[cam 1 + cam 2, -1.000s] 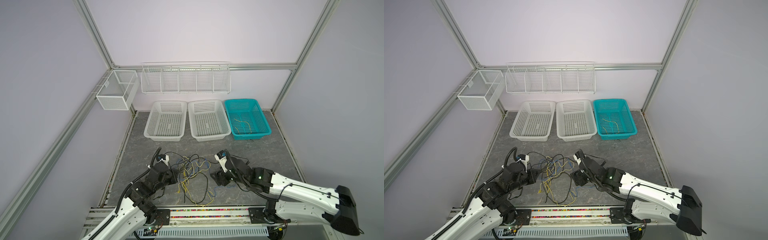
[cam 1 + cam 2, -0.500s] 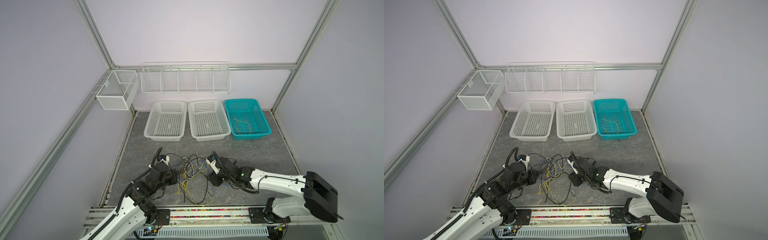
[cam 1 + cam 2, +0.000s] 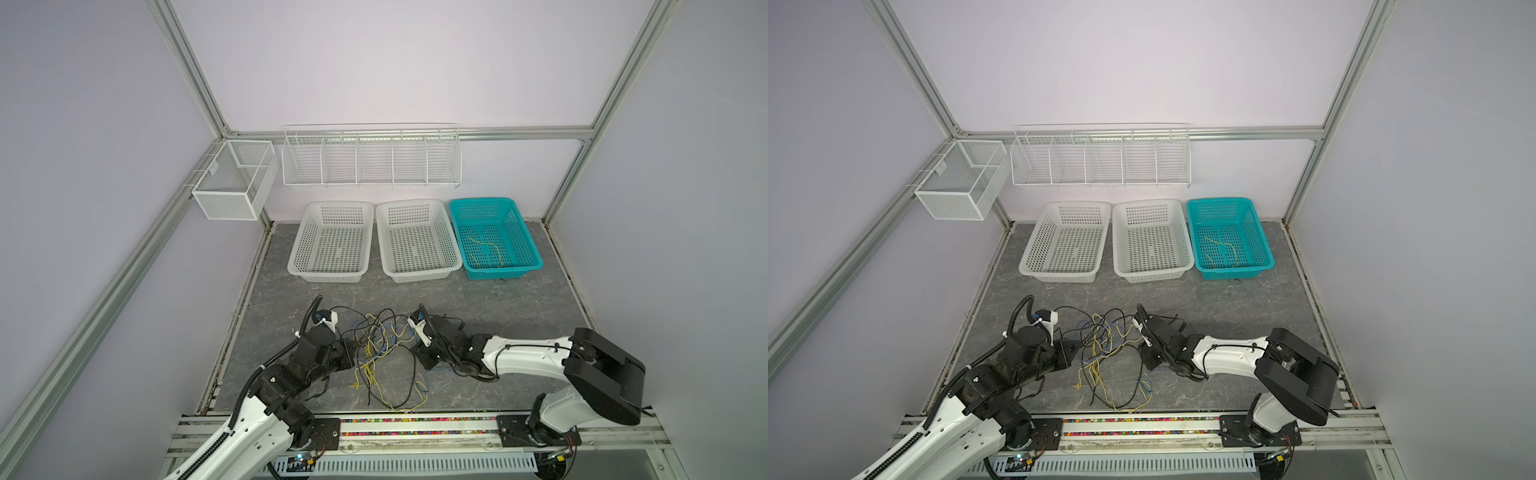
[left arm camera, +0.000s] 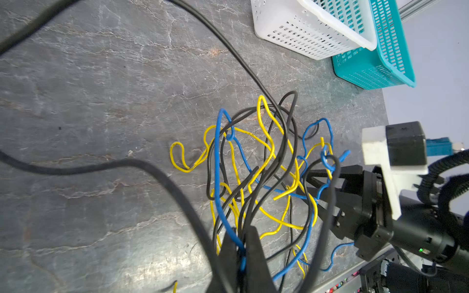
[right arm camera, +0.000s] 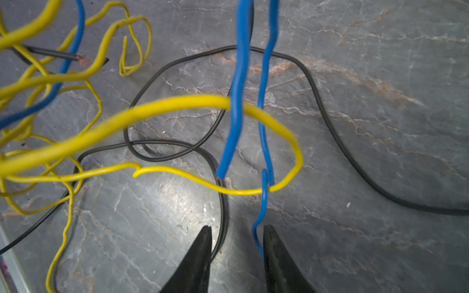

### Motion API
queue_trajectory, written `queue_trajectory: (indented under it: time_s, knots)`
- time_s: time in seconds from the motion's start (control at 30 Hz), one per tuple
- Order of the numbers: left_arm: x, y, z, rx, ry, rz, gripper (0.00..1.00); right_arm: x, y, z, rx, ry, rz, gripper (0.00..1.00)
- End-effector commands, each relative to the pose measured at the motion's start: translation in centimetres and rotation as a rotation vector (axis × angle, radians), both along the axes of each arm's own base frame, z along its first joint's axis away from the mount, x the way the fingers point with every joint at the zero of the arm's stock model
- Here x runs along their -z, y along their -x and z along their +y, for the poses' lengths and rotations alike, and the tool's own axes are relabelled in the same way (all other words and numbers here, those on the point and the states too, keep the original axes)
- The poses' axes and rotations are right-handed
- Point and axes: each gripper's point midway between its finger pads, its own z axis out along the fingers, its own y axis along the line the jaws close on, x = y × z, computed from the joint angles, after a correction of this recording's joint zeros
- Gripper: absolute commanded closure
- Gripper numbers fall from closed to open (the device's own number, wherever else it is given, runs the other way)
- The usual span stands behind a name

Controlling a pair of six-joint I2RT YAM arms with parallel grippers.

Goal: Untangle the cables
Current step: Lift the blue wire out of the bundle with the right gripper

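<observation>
The cables (image 3: 382, 353) (image 3: 1104, 353) lie as a tangle of thin black, blue and yellow wires on the grey floor between my two grippers. My left gripper (image 3: 352, 355) (image 4: 241, 233) sits at the tangle's left edge, shut on a blue cable (image 4: 218, 177), with black strands crowding its fingers. My right gripper (image 3: 410, 348) (image 5: 237, 228) is at the tangle's right edge, jaws apart. A thin blue cable (image 5: 264, 203) runs down along the inside of one finger. A black cable (image 5: 223, 215) passes by the other. A yellow loop (image 5: 177, 104) hangs in front.
Two white baskets (image 3: 297, 249) (image 3: 384, 249) and a teal basket (image 3: 528, 245) stand in a row at the back; the teal one holds a yellow wire (image 3: 492, 249). A wire rack (image 3: 370, 158) and a mesh box (image 3: 232, 178) hang on the walls. A rail runs along the front edge.
My right gripper has slid left into the tangle while its arm folded back, and its jaws have narrowed around the blue strand. The left gripper has kept its place and grip.
</observation>
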Motion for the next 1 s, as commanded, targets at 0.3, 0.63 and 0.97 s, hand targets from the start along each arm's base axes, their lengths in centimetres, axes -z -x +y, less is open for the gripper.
queue_trajectory:
  time_s: [0.3,0.63,0.97]
  knots:
    - [-3.4,-0.7,2.2,-0.127,0.010,-0.069,1.00,0.0,0.4,-1.3,0.016,-0.032,-0.005,0.94]
    - [-8.5,-2.8,4.6,-0.249,-0.125,-0.139,1.00,-2.4,4.2,-2.0,-0.059,-0.129,0.034,0.94]
    - [-9.3,-3.8,4.0,-0.180,-0.230,-0.131,1.00,-5.1,4.2,-9.2,0.108,-0.001,-0.078,0.94]
